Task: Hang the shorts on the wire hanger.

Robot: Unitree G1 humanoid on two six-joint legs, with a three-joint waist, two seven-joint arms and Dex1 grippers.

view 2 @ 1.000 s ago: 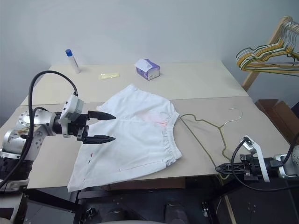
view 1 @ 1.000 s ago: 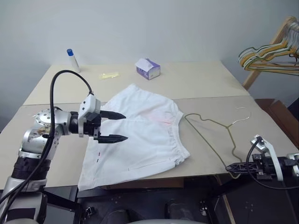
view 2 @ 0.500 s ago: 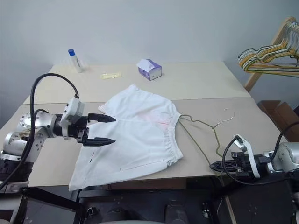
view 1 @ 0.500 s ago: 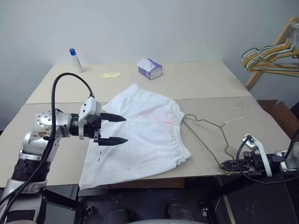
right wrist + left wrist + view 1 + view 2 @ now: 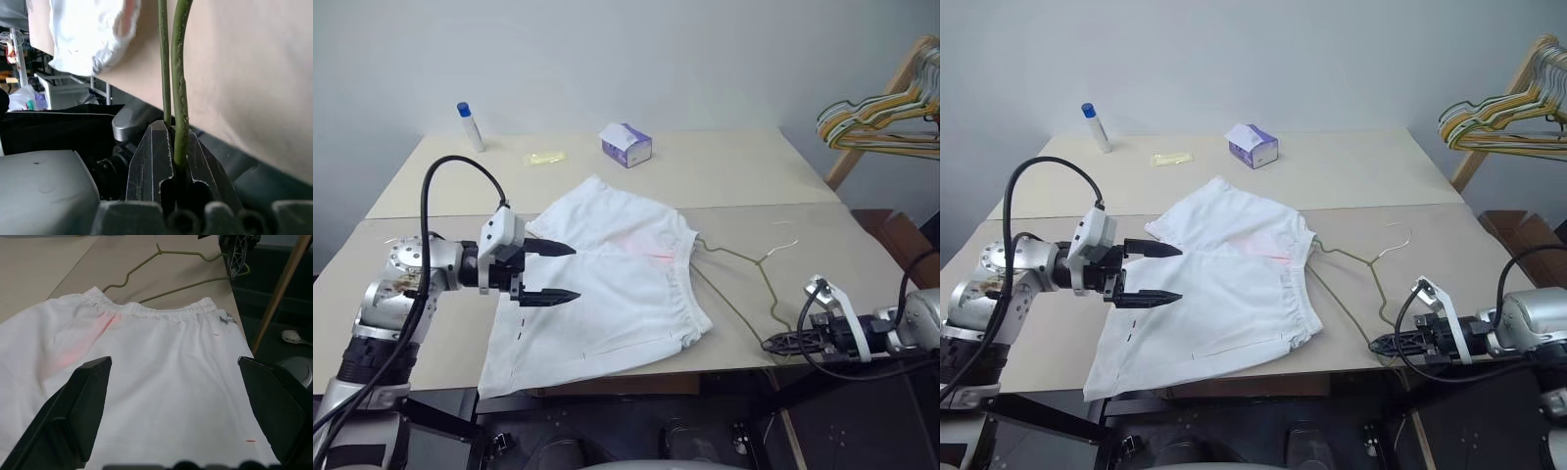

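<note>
The white shorts (image 5: 607, 284) lie flat on the table, waistband toward the right. The wire hanger (image 5: 744, 257) lies beside them, its near corner hidden under the waistband and its hook (image 5: 785, 245) pointing away. My right gripper (image 5: 775, 343) sits at the table's front edge, shut on the wire hanger's outer corner; in the right wrist view the wire (image 5: 178, 98) runs up from between the closed fingers (image 5: 151, 161). My left gripper (image 5: 575, 271) hovers open just above the left half of the shorts, with nothing between its fingers (image 5: 73, 411).
A purple-and-white tissue box (image 5: 626, 145), a blue-capped bottle (image 5: 468, 125) and a small yellow item (image 5: 544, 157) sit at the table's far side. A bunch of coloured hangers (image 5: 876, 113) hangs on a wooden rack at the right. A seam crosses the tabletop (image 5: 440, 215).
My right gripper has moved left along the table's front edge, dragging the wire hanger's near corner under the waistband. The left gripper has stayed where it was, open.
</note>
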